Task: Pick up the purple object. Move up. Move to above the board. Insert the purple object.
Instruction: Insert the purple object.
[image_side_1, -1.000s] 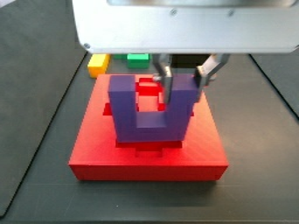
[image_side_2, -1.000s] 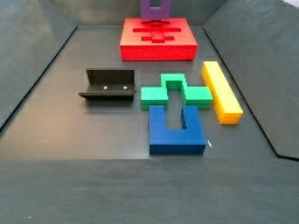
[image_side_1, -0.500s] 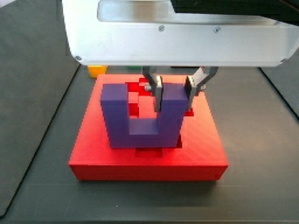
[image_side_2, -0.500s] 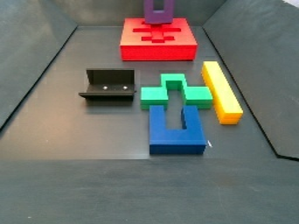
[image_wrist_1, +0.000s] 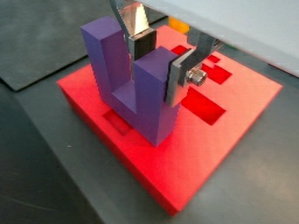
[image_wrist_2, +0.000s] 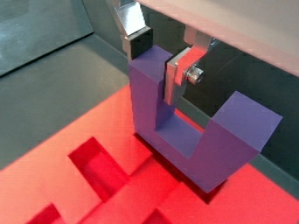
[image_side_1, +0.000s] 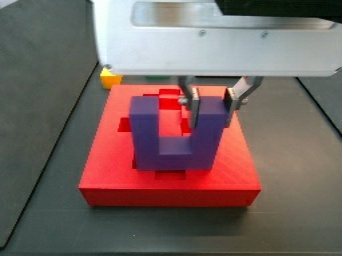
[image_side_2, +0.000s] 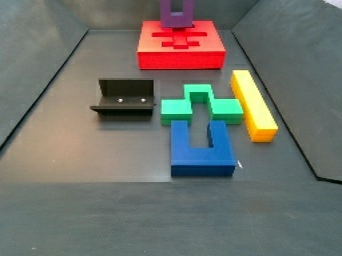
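1. The board (image_side_1: 167, 165) is seen in both side views as the largest thing present, a flat red slab with darker cross-shaped recessed slots (image_wrist_2: 111, 175) on top; it is judged rigid and heavy enough to stay put under a downward push.
2. The slots serve as the only receptacles here (no bin or tray is in view). Those that can be seen are empty except where the purple object (image_wrist_1: 131, 83) stands; whether its base bar is fully seated in a recess or merely touching the board surface cannot be told.
3. The purple object is held upright over the board near one edge, its two arms pointing up. It is judged stiff, matte, light and not fragile, so a firm pinch is tolerated without slipping.
4. The gripper (image_wrist_2: 162, 63) is placed directly above the board, its silver fingers (image_wrist_2: 183, 74) pressed against both faces of one upright arm of the purple object. That arm is judged a sound place to hold, since its flat parallel faces suit the pads (the other arm is left free).
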